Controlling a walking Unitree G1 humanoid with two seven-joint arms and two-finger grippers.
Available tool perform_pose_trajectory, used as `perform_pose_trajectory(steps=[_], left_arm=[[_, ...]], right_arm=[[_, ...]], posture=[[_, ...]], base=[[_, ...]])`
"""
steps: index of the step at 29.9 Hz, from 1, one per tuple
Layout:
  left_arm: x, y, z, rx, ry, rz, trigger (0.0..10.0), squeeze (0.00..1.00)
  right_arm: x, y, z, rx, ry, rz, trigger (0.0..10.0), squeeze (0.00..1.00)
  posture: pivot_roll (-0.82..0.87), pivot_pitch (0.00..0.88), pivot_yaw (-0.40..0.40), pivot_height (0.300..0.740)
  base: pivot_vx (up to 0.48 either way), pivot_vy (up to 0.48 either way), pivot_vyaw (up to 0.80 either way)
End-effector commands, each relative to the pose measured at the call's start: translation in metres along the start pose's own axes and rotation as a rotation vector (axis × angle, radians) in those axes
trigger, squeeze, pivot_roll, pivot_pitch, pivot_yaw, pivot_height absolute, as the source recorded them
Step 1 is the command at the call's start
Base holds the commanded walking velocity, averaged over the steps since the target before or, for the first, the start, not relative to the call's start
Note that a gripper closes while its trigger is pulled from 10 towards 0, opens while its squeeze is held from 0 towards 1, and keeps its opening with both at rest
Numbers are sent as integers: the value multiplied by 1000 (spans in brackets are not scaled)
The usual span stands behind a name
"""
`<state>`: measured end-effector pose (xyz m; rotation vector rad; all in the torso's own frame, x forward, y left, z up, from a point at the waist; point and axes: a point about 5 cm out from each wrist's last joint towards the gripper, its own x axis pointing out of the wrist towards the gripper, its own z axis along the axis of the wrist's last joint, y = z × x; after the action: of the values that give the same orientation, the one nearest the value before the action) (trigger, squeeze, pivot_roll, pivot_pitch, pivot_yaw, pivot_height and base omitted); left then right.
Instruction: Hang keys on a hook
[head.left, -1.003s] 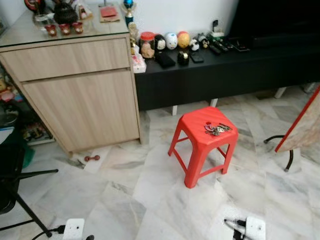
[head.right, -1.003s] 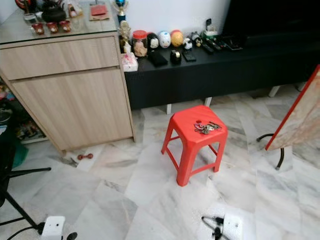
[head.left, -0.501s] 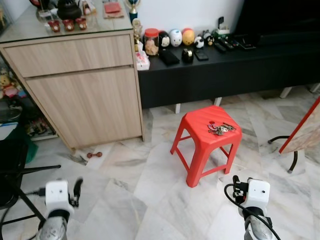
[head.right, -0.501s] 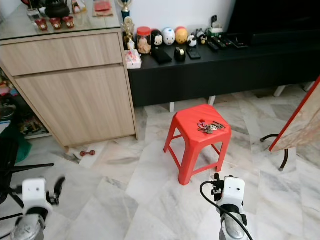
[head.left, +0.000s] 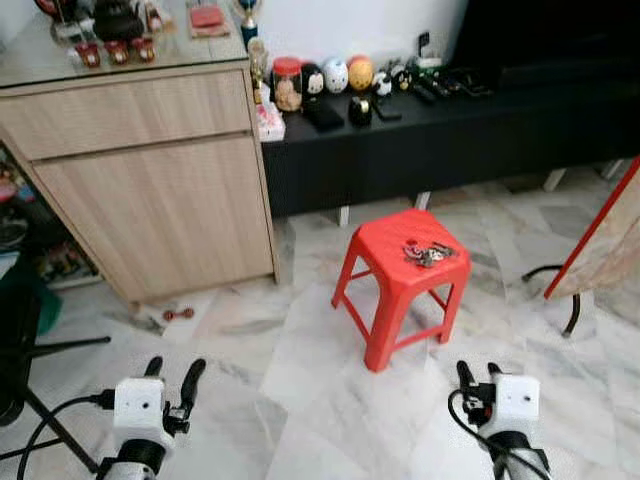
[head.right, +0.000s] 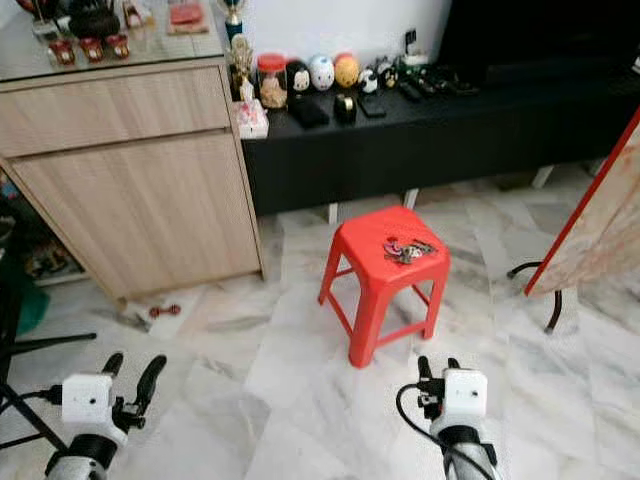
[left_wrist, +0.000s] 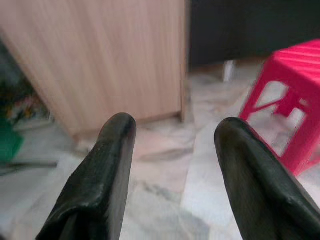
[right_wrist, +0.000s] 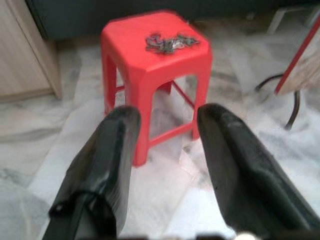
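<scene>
A bunch of keys (head.left: 429, 253) lies on top of a red plastic stool (head.left: 398, 300) on the marble floor, also seen as keys (right_wrist: 169, 42) in the right wrist view. My left gripper (head.left: 172, 376) is raised low at the left, open and empty, well short of the stool. My right gripper (head.left: 478, 374) stands open and empty just in front of the stool, below the keys. No hook can be made out.
A wooden cabinet (head.left: 150, 170) stands at the left, a black low TV bench (head.left: 450, 130) with small figurines and remotes behind the stool. A black chair base (head.left: 40, 390) is at far left. A red-edged board on a black stand (head.left: 600, 250) leans at the right.
The camera has shifted slightly. Both grippers have come up further into view, fingers now pointing towards the stool. The keys have not moved on the stool.
</scene>
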<state>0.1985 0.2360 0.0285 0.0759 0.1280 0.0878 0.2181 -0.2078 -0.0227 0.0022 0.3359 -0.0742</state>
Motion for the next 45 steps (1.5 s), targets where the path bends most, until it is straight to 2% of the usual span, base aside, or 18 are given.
perform_pose_trajectory(steps=[1,3,4,5,7,8,10,12,14,15,17,21,23,31,33,36,42,45], left_arm=[[1,14,-20,-71,104,108,10000,0],[1,18,-49,-37,272,121,10000,0],[1,18,-49,-37,272,121,10000,0],[-3,20,-62,-28,353,145,10000,0],[-9,20,-78,-32,463,153,10000,0],[-18,17,-91,-13,560,139,10000,0],[-24,13,-99,8,627,94,10000,0],[-29,9,-107,51,706,59,10000,0],[-31,8,-111,41,739,61,10000,0],[-31,7,-112,20,746,59,10000,0],[-29,5,-112,27,741,60,10000,0],[-27,3,-111,-4,726,71,10000,0],[-29,0,-114,-21,761,48,10000,0],[-56,19,-127,-60,857,92,10000,0],[-69,27,-131,-68,888,112,10000,0],[-87,32,-138,-72,936,126,10000,0],[-97,39,-140,-74,954,132,10000,0],[-94,37,-139,-73,944,120,10000,0]], right_arm=[[-2,-8,-18,54,120,-50,10000,0],[-7,-15,-39,100,273,-133,10000,0],[-7,-15,-39,100,273,-133,10000,0],[-15,-14,-53,128,368,-144,10000,0],[-27,-11,-71,111,487,-135,10000,0],[-41,-9,-87,70,590,-118,10000,0],[-51,-7,-97,58,656,-102,10000,0],[-57,-7,-102,103,698,-119,10000,0],[-63,-6,-108,126,741,-122,10000,0],[-67,-7,-112,95,766,-123,10000,0],[-65,-7,-110,137,744,-127,10000,0],[-62,-9,-107,132,735,-115,10000,0],[-62,-18,-106,157,737,-130,10000,0],[-75,-43,-110,147,770,-159,10000,0],[-80,-48,-112,157,778,-175,10000,0],[-84,-49,-114,153,792,-175,10000,0],[-86,-40,-118,164,800,-168,10000,0],[-85,-33,-119,166,803,-158,10000,0]], posture=[[0,0,-25,740],[8,0,-26,740],[8,0,-26,740],[7,0,-25,740],[3,0,-27,740],[0,0,-26,740],[-1,0,-23,740],[-7,0,-23,740],[-15,0,-21,740],[-10,0,-23,740],[-4,0,-31,740],[-15,0,-32,740],[-8,0,-42,740],[-20,0,-39,740],[-25,0,-37,740],[-23,0,-38,740],[-19,0,-32,740],[-18,0,-30,740]], base=[[0,0,0],[0,0,0],[0,0,0],[0,0,0],[0,0,0],[0,0,0],[0,0,0],[0,0,0],[0,0,0],[0,0,0],[0,0,0],[0,0,0],[0,0,0],[218,0,0],[322,0,0],[329,0,0],[333,0,0],[337,0,0]])
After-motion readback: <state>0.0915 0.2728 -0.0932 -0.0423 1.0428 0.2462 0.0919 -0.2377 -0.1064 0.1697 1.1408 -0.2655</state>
